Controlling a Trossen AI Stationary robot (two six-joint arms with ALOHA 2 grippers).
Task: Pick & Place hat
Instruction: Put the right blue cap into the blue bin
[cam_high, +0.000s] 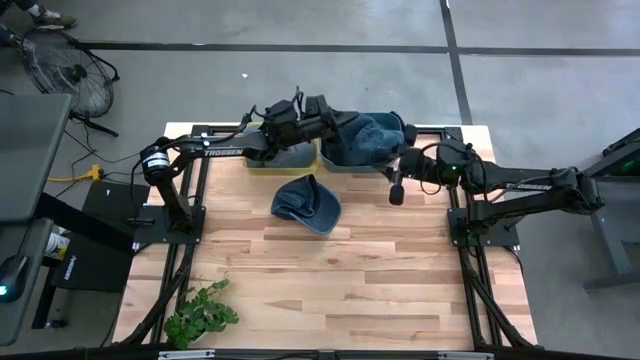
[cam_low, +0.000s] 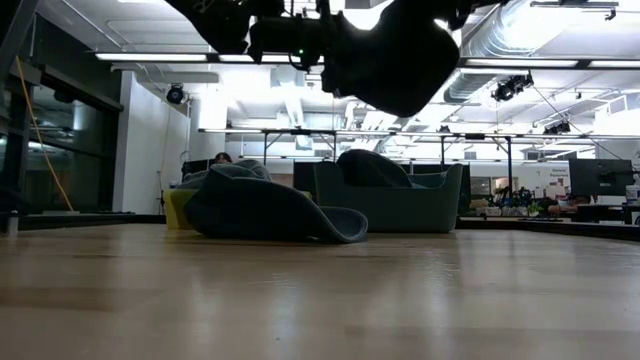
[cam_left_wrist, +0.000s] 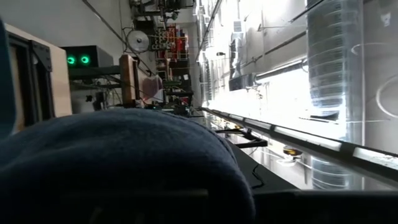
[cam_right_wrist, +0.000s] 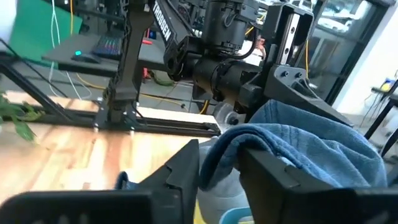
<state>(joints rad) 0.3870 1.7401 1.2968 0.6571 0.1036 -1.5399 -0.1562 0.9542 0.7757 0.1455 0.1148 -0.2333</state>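
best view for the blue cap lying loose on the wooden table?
High view: the loose blue denim cap shows whole, clear of both arms, in front of the bins. Low view shows it side-on only. Neither wrist view clearly shows it; both are partly filled by the held hat.

My view: grey concrete floor (cam_high: 300, 25) with dark tape lines, floor fan (cam_high: 70, 70), potted plant (cam_high: 200, 315), ceiling strip lights (cam_low: 160, 57), exposed ductwork (cam_low: 530, 30).

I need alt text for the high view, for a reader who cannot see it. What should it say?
Seen from above, both grippers meet at a blue hat over the bins at the table's far edge: the left gripper from the left, the right gripper from the right. A second blue hat lies on the wood nearer the middle, and a green plant sprig lies near the front-left corner.
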